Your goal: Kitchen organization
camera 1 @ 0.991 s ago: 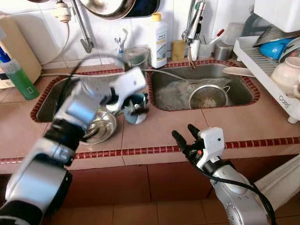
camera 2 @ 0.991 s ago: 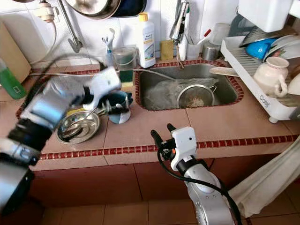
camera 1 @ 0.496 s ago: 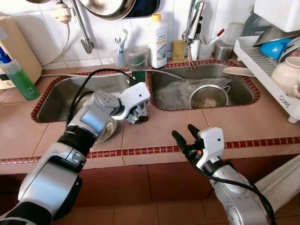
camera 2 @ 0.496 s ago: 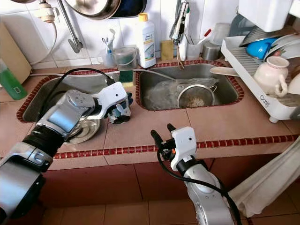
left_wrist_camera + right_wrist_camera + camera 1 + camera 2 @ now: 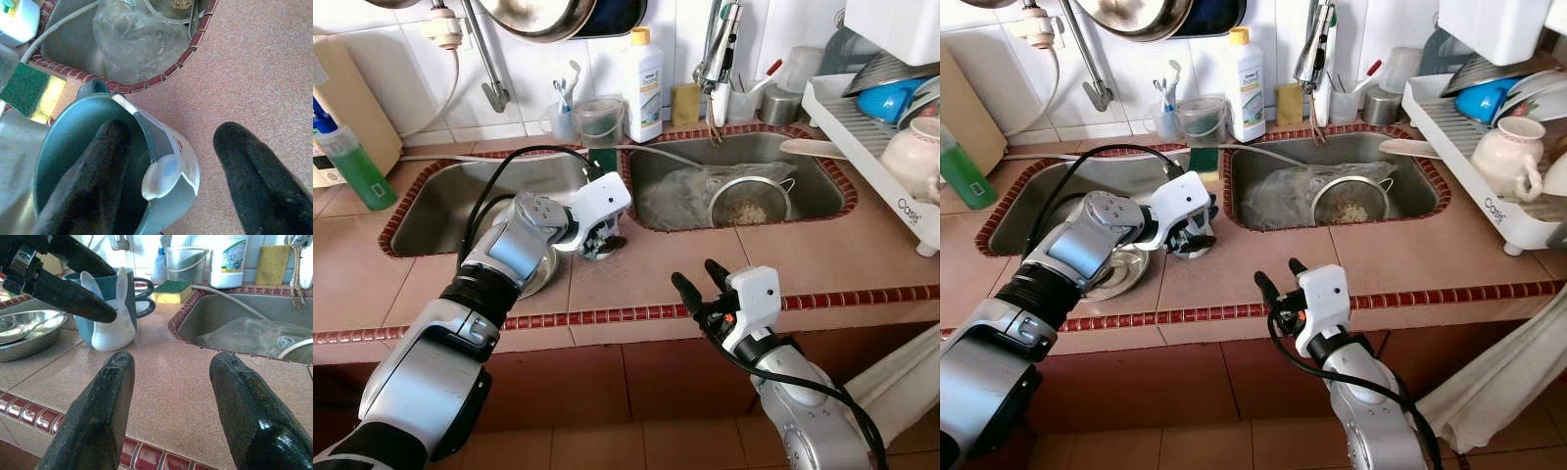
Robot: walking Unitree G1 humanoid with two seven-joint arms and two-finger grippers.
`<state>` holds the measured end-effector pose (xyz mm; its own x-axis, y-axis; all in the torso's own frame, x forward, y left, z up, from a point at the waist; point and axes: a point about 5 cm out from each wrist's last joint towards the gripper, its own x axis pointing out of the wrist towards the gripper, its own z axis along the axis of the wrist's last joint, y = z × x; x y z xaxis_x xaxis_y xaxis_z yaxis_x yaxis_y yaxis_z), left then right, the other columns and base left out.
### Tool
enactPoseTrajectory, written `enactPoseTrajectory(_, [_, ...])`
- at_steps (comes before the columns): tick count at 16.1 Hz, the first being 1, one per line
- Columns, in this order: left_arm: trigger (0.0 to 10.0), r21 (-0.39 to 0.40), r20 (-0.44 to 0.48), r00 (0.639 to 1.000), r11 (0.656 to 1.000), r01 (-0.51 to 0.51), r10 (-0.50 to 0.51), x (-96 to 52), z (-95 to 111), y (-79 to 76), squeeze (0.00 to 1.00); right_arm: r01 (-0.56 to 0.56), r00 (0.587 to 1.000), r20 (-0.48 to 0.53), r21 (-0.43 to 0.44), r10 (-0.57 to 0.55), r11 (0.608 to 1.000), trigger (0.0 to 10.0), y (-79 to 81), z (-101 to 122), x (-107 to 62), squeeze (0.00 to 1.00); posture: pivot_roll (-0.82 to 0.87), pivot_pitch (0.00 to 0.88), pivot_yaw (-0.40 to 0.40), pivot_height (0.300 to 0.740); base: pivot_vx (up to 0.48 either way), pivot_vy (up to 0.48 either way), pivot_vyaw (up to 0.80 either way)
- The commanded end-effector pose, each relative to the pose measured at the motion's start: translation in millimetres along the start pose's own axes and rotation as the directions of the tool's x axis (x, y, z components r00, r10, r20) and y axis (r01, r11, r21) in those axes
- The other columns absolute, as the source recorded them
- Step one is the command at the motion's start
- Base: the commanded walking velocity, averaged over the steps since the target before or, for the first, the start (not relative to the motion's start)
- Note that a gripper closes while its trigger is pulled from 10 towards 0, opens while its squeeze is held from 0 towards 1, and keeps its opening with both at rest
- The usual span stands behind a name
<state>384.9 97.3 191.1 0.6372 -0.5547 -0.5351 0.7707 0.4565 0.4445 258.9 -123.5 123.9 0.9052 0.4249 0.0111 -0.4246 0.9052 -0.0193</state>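
Note:
A teal mug (image 5: pixel 599 242) with a white rabbit figure on its side stands upright on the tiled counter strip between the two sinks. My left gripper (image 5: pixel 171 134) is open over it. One finger (image 5: pixel 93 181) reaches down inside the mug (image 5: pixel 73 147) and the other (image 5: pixel 254 181) hangs outside, apart from its wall. My right gripper (image 5: pixel 695 272) hovers open and holding nothing just off the counter's front edge. In the right wrist view the mug (image 5: pixel 105 313) and the left finger (image 5: pixel 68 296) lie ahead.
A steel bowl (image 5: pixel 533 274) lies at the left sink's front. The right sink (image 5: pixel 822 201) holds a strainer (image 5: pixel 749 201) and a plastic bag. A green sponge (image 5: pixel 601 157), a detergent bottle (image 5: pixel 644 83) and a green bottle (image 5: pixel 352 162) stand behind. A dish rack (image 5: pixel 876 166) fills the right.
My left arm has lowered the mug beside the steel bowl onto the tiles, where it now stands. The right arm has not moved.

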Motion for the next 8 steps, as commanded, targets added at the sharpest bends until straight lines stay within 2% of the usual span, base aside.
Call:
enactPoseTrajectory(1, [0.0, -0.005, 0.003, 1.000, 1.000, -0.010, 0.010, -3.4, -1.6, 4.8, 0.00, -0.003, 1.000, 0.010, 0.003, 0.003, 1.000, 10.0, 2.9, 2.2, 2.1, 0.00, -0.17, 0.011, 0.143, 0.740, 0.000, 0.000, 0.00])
enactPoseTrajectory(8, [0.0, -0.012, 0.027, 1.000, 1.000, 0.011, -0.011, -3.1, 2.3, 2.5, 0.00, -0.002, 1.000, 0.011, -0.008, 0.002, 1.000, 10.0, 2.7, 2.7, 1.5, 0.00, -0.18, 0.016, 0.142, 0.740, 0.000, 0.000, 0.00])
